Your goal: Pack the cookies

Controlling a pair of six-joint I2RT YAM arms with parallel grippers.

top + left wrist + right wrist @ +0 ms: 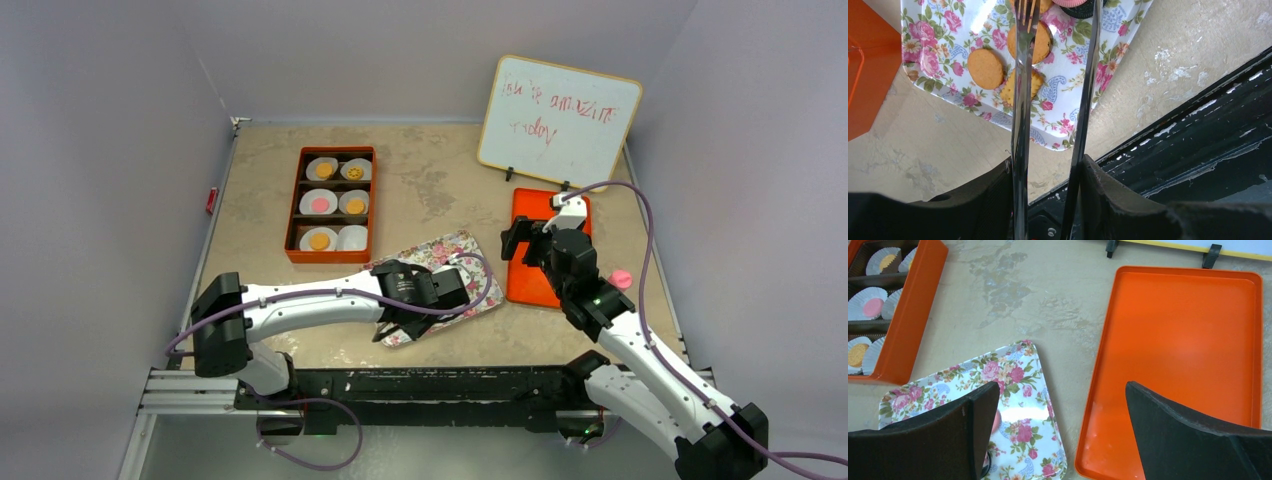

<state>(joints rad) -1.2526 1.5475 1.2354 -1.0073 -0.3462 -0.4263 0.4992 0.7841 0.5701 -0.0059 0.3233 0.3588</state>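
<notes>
An orange box [332,203] holds white paper cups with cookies: orange-tan [324,170], yellow patterned [354,172], pink [320,204]. More cookies lie on a floral tray [450,262]: round tan [986,68], square tan [1009,90], pink [1075,2] and dark [1083,11]. My left gripper [1048,170] is shut on steel tongs [1020,100], whose arms reach over the tray's cookies and are apart. My right gripper [1063,405] is open and empty, above the gap between the floral tray [1013,385] and an orange tray [1188,355].
The orange tray [530,285] lies right of the floral tray. A whiteboard [558,120] stands at the back right. A small pink round thing [621,279] lies right of the orange tray. A black rail [1198,150] runs along the near edge.
</notes>
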